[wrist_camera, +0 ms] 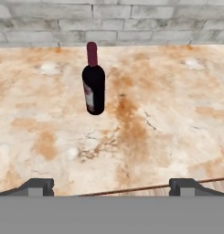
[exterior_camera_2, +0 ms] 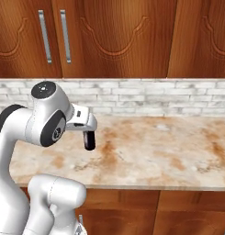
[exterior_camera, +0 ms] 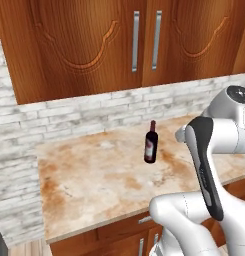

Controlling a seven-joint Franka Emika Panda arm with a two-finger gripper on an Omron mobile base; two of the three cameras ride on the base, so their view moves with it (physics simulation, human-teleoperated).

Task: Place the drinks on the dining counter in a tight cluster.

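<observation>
A dark wine bottle (exterior_camera: 151, 145) with a red neck stands upright on a marbled counter (exterior_camera: 94, 185) backed by a white brick wall. In the hand view the wine bottle (wrist_camera: 93, 87) is ahead and a little left of centre, well beyond my gripper (wrist_camera: 112, 186). The gripper is open, its two dark fingertips (wrist_camera: 38, 185) set wide apart with nothing between them, hovering near the counter's front edge. From the right base view my hand hides the upper part of the bottle (exterior_camera_2: 89, 141). The dining counter is out of view.
Wooden wall cabinets (exterior_camera: 119, 45) with metal handles hang above the brick wall (exterior_camera_2: 155, 96). Drawers and doors (exterior_camera: 139, 237) lie under the counter. Bare marbled stone (exterior_camera_2: 164, 151) stretches to the right of the bottle.
</observation>
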